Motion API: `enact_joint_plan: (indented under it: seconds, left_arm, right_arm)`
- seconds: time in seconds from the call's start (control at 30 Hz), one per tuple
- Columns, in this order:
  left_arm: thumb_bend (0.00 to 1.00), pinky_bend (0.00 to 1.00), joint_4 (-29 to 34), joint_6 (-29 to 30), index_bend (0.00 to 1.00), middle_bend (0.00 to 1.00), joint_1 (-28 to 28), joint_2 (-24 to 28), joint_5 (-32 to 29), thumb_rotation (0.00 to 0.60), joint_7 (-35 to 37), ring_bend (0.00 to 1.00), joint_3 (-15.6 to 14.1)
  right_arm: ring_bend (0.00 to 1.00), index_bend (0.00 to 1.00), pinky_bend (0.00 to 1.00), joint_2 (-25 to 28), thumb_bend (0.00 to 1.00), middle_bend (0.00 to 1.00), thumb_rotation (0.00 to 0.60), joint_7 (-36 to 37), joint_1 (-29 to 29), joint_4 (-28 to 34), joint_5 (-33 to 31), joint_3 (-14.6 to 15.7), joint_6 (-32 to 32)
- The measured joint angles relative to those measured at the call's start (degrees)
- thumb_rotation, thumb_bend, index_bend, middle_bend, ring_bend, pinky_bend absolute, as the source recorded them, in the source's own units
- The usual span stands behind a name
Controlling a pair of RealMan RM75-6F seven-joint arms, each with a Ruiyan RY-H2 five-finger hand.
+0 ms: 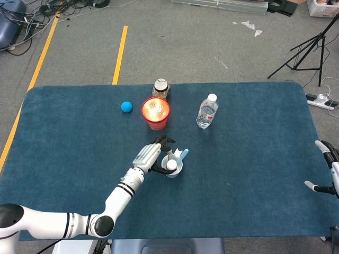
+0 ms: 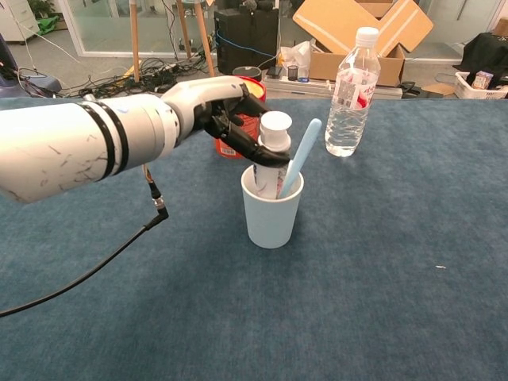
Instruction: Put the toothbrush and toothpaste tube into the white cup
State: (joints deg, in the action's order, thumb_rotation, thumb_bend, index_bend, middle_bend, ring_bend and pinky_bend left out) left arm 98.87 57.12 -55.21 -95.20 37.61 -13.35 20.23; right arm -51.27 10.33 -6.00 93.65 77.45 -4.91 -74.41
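Blue carpet-like cloth covers the desk [image 2: 397, 302], on which a white cup [image 2: 271, 216] stands near the middle. Inside the cup, a toothpaste tube [image 2: 274, 151] stands upright with its white cap uppermost, and a light-blue toothbrush [image 2: 300, 157] leans toward the right, its upper end projecting above the rim. The left hand [image 2: 225, 107] reaches in from the left; its dark fingers [image 2: 252, 149] are closed around the tube just below the cap, grasping it while the lower part of the tube sits within the cup. In the head view the same left hand [image 1: 150, 157] lies directly beside the white cup [image 1: 172, 168], with the tube cap and brush visible at the cup's mouth. The right hand [image 1: 328, 159] appears only at the right edge of the head view, over the desk's right edge and well apart from the cup; it holds nothing and its fingers are spread apart. Behind the cup stand a red cup [image 1: 155, 112], a jar [image 1: 161, 87] just beyond it, a clear water bottle [image 2: 352, 79] to the right, and a small blue ball [image 1: 126, 106] to the left.
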Motion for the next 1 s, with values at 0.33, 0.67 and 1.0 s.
enact_joint_plan:
  seconds: [0.33,0.67,1.0]
  left_arm:
    - [0.51,0.02,0.4,-3.6,0.66,0.19,-0.9,1.4,-3.9,0.600,0.4,0.04,-0.2]
    - [0.50,0.02,0.4,-4.3,0.54,0.19,-1.2,2.0,-4.3,0.600,0.9,0.04,-1.0]
    - [0.50,0.02,0.7,-5.3,0.34,0.19,-0.7,3.0,-2.5,0.600,2.3,0.04,-1.9]
  right_arm:
    - [0.13,0.06,0.58,0.0,0.00,0.10,0.600,0.2,0.0,-0.1,0.0,0.0,0.0]
    - [0.13,0.06,0.58,0.0,0.00,0.10,0.600,0.0,0.0,0.0,-0.1,0.0,0.1]
    - [0.13,0.06,0.58,-0.1,0.00,0.10,0.600,-0.2,-0.1,0.0,-0.1,0.0,0.2]
